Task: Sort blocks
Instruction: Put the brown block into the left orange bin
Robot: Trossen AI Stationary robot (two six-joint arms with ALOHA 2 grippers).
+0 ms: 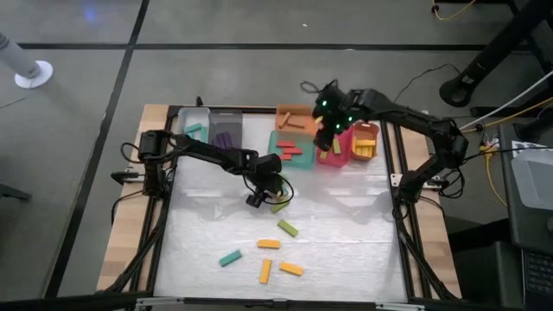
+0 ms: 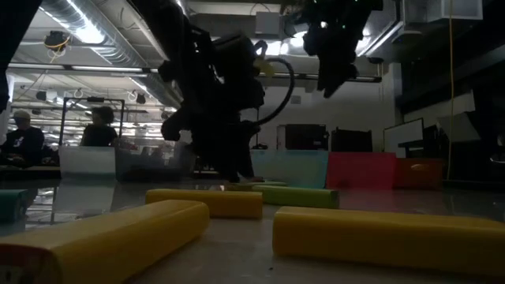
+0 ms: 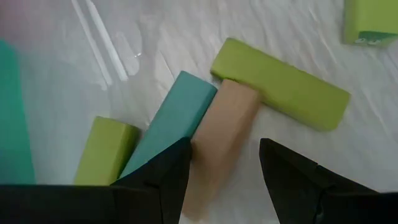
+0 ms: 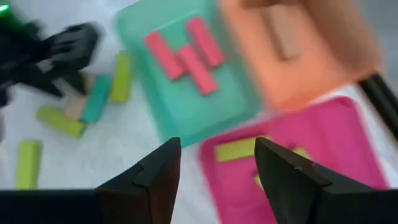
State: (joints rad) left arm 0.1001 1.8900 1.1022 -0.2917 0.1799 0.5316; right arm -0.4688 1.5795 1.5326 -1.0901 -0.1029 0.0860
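The left tool [image 3: 221, 168] hangs low over the surface [image 1: 328, 250] near its centre, fingers spread open astride a tan block [image 3: 217, 140] that touches a teal block [image 3: 171, 121] and an olive block [image 3: 280, 84]. The right tool [image 4: 214, 165], open and empty, hovers over the pink bin [image 4: 311, 168] at two o'clock. Loose blocks [image 1: 278, 257] lie toward six o'clock.

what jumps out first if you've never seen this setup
The row of coloured bins along the table's far edge: a teal bin holding red blocks, and a pink bin beside it under the open right gripper. Mid-table, the open left gripper hovers over a tan block wedged beside a teal block.
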